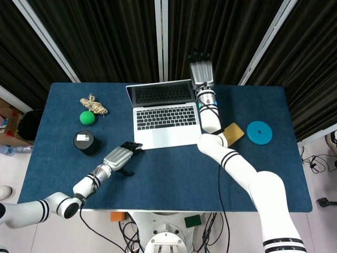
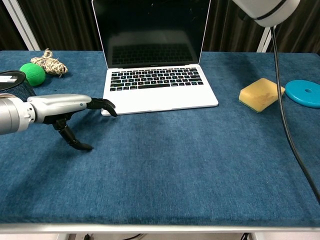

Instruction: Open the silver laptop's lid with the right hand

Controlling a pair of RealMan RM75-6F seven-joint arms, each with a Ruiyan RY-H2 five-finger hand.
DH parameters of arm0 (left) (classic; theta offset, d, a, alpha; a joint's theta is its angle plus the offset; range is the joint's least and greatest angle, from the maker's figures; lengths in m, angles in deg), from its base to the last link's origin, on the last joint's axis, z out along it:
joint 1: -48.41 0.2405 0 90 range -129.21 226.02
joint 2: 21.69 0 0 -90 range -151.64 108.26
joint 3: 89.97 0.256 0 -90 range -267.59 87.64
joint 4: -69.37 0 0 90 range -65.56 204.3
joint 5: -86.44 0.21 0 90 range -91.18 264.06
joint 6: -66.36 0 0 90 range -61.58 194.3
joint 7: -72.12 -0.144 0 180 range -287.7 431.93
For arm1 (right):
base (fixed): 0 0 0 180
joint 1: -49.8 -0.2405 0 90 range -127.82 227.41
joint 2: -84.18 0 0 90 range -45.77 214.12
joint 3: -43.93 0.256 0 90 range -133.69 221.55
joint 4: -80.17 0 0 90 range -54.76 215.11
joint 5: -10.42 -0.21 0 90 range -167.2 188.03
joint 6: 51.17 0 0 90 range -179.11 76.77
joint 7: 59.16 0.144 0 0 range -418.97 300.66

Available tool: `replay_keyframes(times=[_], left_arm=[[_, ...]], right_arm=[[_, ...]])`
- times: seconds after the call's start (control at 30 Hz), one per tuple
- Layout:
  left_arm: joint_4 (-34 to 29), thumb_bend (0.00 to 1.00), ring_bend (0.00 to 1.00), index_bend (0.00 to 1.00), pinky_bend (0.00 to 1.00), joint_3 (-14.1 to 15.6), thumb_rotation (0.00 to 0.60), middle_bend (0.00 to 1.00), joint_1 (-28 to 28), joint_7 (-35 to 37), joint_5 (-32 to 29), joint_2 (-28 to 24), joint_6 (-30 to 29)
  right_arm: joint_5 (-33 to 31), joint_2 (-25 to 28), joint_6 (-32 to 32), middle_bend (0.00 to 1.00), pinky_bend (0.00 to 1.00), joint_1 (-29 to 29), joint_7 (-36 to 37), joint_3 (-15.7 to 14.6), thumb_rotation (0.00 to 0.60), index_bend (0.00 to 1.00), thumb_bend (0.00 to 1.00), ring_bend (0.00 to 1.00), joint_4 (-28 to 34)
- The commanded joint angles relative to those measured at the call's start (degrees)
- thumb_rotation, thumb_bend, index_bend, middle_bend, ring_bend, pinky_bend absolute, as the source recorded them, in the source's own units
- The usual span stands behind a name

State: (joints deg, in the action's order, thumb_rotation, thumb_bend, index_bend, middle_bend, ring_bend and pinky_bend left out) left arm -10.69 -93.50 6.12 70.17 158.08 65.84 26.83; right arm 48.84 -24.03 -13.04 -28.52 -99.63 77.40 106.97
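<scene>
The silver laptop [image 1: 164, 116] stands open in the middle of the blue table, its dark screen [image 2: 152, 32] upright and tipped slightly back. My right hand [image 1: 201, 71] is raised at the lid's top right corner with fingers stretched straight, holding nothing; whether it touches the lid I cannot tell. The chest view shows only that arm's forearm [image 2: 262, 7]. My left hand [image 1: 122, 155] lies low on the table, fingers extended, fingertips [image 2: 107, 105] at the front left corner of the laptop base, thumb down on the cloth.
A green ball [image 1: 87, 117], a rope bundle [image 1: 93, 104] and a black cup [image 1: 87, 142] sit left of the laptop. A yellow sponge [image 1: 231, 134] and a blue disc [image 1: 259, 132] lie to its right. Dark curtains hang behind the table's far edge.
</scene>
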Motion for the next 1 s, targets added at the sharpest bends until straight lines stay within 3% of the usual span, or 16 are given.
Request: replay_keyframes(times=[0.03,0.33,0.47,0.57,0.7,0.9,1.0], left_arm=[[-0.6,0.18,0.0,0.15,0.03,0.1,0.6,0.11,0.0,-0.3,-0.1,-0.3,-0.3],[-2.2,0.18,0.0,0.15,0.03,0.2,0.6,0.11,0.1,-0.9,-0.6,-1.3,-1.4],[-3.8,0.18,0.0,0.15,0.03,0.5,0.6,0.11,0.9,-1.0,-0.1,-2.4,-3.0],[-6.2,0.18,0.0,0.15,0.03,0.8,0.6,0.11,2.2,-0.8,1.4,-4.0,-6.0],[-10.2,0.18,0.0,0.15,0.03,1.3,0.6,0.11,4.6,-0.7,4.3,-7.6,-11.4],[-16.2,0.18,0.0,0.16,0.03,3.0,0.6,0.11,9.3,-2.3,7.5,-14.3,-19.4],[-18.0,0.18,0.0,0.16,0.03,4.2,0.6,0.11,11.8,-4.5,8.5,-16.7,-23.2]], right_arm=[[-1.3,-2.1,-4.2,0.01,0.0,-3.3,1.6,0.9,0.6,0.0,0.3,0.0,-6.7],[0.0,-4.8,-9.7,0.01,0.0,-6.1,3.8,0.7,0.6,0.0,0.3,0.0,-15.0],[2.3,-4.4,-9.3,0.01,0.0,-5.1,6.9,-0.3,0.6,0.0,0.3,0.0,-13.6],[5.9,-2.1,-6.4,0.01,0.0,-1.9,11.2,-2.3,0.6,0.0,0.3,0.0,-8.0],[11.5,5.0,0.8,0.01,0.0,6.2,13.4,-6.5,0.6,0.0,0.3,0.0,7.4],[12.6,24.4,13.5,0.0,0.0,21.1,7.6,-11.5,0.6,0.0,0.3,0.0,45.0],[12.5,31.9,18.4,0.0,0.0,26.1,6.4,-12.9,0.6,0.0,0.3,0.0,56.7]])
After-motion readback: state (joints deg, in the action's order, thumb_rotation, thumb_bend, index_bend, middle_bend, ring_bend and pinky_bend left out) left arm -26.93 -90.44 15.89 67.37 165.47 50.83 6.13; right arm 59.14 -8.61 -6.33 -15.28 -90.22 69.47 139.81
